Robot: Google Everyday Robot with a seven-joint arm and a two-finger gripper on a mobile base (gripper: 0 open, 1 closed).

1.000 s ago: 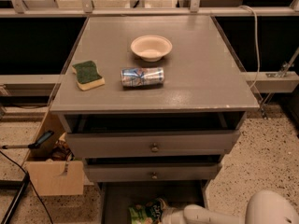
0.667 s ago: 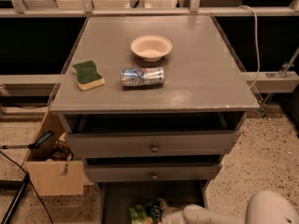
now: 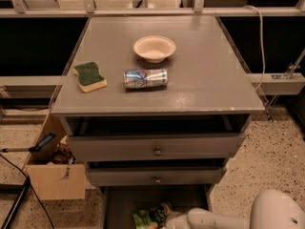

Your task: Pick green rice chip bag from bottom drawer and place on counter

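Green rice chip bag (image 3: 149,217) is in the bottom drawer (image 3: 125,205), lying on the drawer floor at the lower edge of my view, partly cut off. Drawer is pulled out. Gripper (image 3: 174,219) is down in that drawer, right up against the bag's right side; the white arm comes in from the lower right. The gripper is shut, but I can't tell from here whether it grips the bag. Counter (image 3: 205,82) carries a bowl (image 3: 154,48) toward the back, a can (image 3: 146,78) on its side in front of it, and a sponge (image 3: 89,76) to the left of the can. Both knobbed drawers (image 3: 157,147) above are slightly open.
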